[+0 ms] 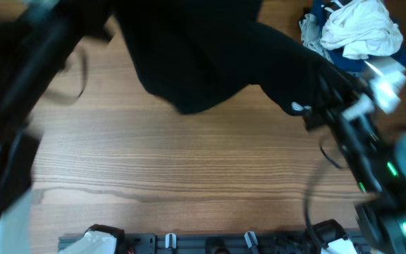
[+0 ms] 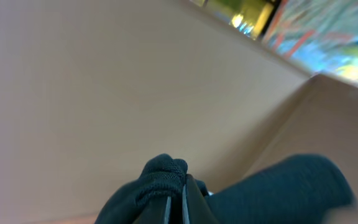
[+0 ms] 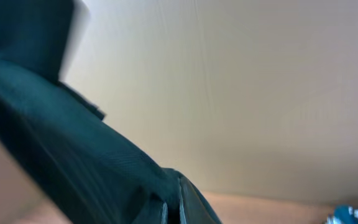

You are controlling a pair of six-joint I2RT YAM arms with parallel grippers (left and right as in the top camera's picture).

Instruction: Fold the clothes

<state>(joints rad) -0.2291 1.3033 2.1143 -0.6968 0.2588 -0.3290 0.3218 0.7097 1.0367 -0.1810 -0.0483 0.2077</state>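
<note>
A large black garment (image 1: 210, 49) hangs stretched over the far half of the wooden table (image 1: 189, 162), held up between both arms. My left gripper (image 2: 176, 208) is shut on a bunched ribbed edge of the black garment (image 2: 160, 177); in the overhead view the left arm (image 1: 20, 77) is a dark blur at the left. My right gripper (image 3: 173, 211) is shut on another edge of the black garment (image 3: 55, 143). In the overhead view the right gripper (image 1: 316, 109) holds the cloth at the right, near a small white mark on it.
A pile of white and blue clothes (image 1: 358, 32) lies at the far right corner. The arm bases and a rail (image 1: 210, 243) run along the front edge. Bare wood shows in the middle and front.
</note>
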